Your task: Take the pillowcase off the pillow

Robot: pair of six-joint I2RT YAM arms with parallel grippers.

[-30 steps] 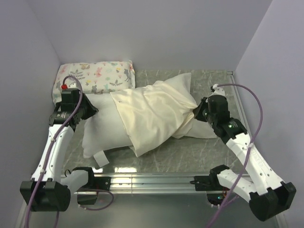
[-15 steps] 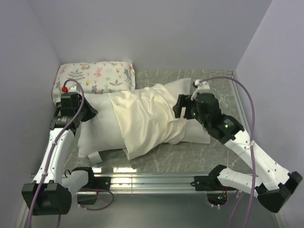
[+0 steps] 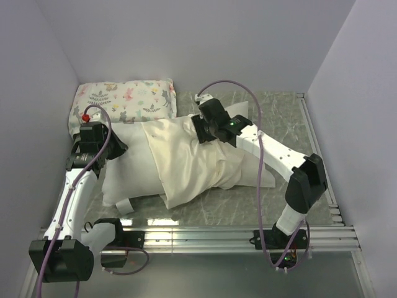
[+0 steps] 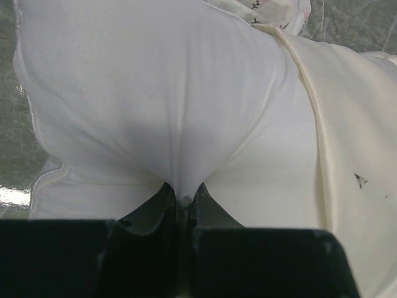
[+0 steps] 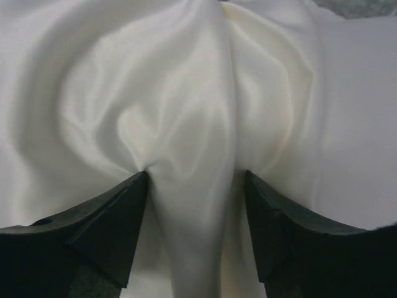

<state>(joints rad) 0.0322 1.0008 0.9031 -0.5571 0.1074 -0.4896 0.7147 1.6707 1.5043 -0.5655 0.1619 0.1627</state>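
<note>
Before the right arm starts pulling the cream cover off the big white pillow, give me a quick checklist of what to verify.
1. Left pincer pinching the plain white plump pillow at its bare end: ok.
2. Fold of the cream satin pillowcase lying inside the right pincer: ok.
3. Right pincer closed on that fold: not ok, its jaws stand open.
4. Pillowcase off the pillow: not ok, it wraps the pillow's middle.
5. Small floral-print pillow clear of the white one: not ok, the two touch.
</note>
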